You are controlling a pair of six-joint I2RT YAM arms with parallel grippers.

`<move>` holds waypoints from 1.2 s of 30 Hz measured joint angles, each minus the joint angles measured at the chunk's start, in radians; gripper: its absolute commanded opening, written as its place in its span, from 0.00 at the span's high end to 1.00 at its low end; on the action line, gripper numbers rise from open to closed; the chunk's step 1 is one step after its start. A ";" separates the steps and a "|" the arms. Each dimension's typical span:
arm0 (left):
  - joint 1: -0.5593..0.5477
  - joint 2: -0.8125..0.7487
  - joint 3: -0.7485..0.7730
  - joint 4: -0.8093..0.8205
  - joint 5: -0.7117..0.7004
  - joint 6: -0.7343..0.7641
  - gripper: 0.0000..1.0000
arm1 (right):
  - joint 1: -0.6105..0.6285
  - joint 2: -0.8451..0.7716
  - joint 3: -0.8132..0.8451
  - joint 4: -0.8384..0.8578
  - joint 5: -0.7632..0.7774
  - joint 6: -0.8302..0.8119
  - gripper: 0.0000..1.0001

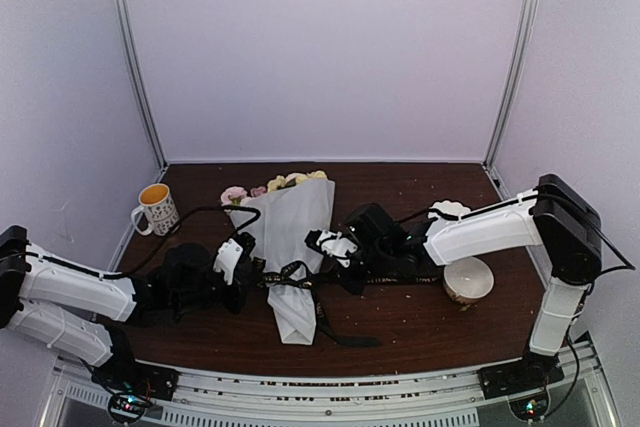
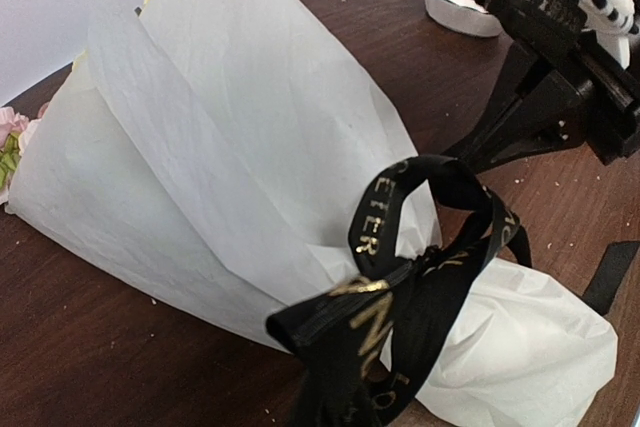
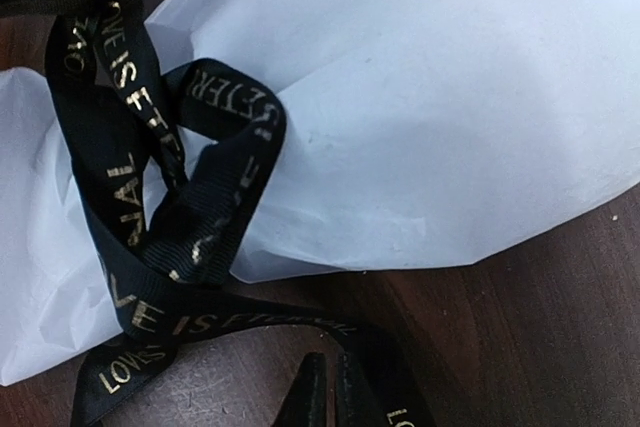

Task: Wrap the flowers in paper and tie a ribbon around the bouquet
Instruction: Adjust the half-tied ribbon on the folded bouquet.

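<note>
Black ribbon (image 2: 400, 287) knotted round bouquet (image 2: 250, 147) neck on desk (image 2: 100, 347); left tool (image 1: 244, 258) clamped on ribbon; right tool (image 3: 325, 379) fingers together, tips at ribbon strand.

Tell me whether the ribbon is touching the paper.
Touching. Left wrist view shows the ribbon wrapped tight around the paper near its narrow end, pinching it in.

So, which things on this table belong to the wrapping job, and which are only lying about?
For the job:
flowers
paper
ribbon

Lying about:
mug
bowl
small white dish
</note>
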 measured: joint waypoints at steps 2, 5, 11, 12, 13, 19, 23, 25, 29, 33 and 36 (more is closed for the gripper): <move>0.000 -0.003 0.000 -0.002 0.000 0.000 1.00 | -0.001 -0.012 0.000 0.001 -0.003 -0.003 0.70; 0.000 -0.008 0.000 -0.003 0.000 0.000 1.00 | -0.002 -0.014 0.000 0.004 -0.024 -0.021 0.54; 0.000 -0.014 0.000 -0.003 -0.001 0.000 1.00 | -0.015 0.049 0.080 -0.058 -0.062 -0.090 0.48; 0.000 -0.016 0.000 -0.004 -0.001 0.000 1.00 | -0.022 0.064 0.100 -0.068 -0.068 -0.095 0.47; 0.000 -0.016 0.000 -0.004 -0.001 0.000 1.00 | -0.031 0.079 0.116 -0.073 -0.076 -0.104 0.47; 0.000 -0.014 0.001 -0.006 0.000 0.002 1.00 | -0.069 0.135 0.158 -0.144 -0.151 -0.159 0.44; 0.000 -0.010 0.005 -0.007 0.000 0.004 1.00 | -0.068 0.184 0.173 -0.160 -0.195 -0.174 0.56; 0.000 -0.006 0.005 -0.007 0.000 0.004 1.00 | -0.068 0.186 0.180 -0.159 -0.216 -0.169 0.73; 0.000 -0.005 0.008 -0.014 0.000 0.004 1.00 | -0.070 0.190 0.177 -0.155 -0.261 -0.145 0.94; 0.000 -0.006 0.008 -0.028 -0.001 0.004 1.00 | -0.093 0.170 0.129 -0.127 -0.299 -0.117 1.00; 0.000 -0.014 0.008 -0.041 0.000 0.004 1.00 | -0.123 0.122 0.076 -0.117 -0.319 -0.082 1.00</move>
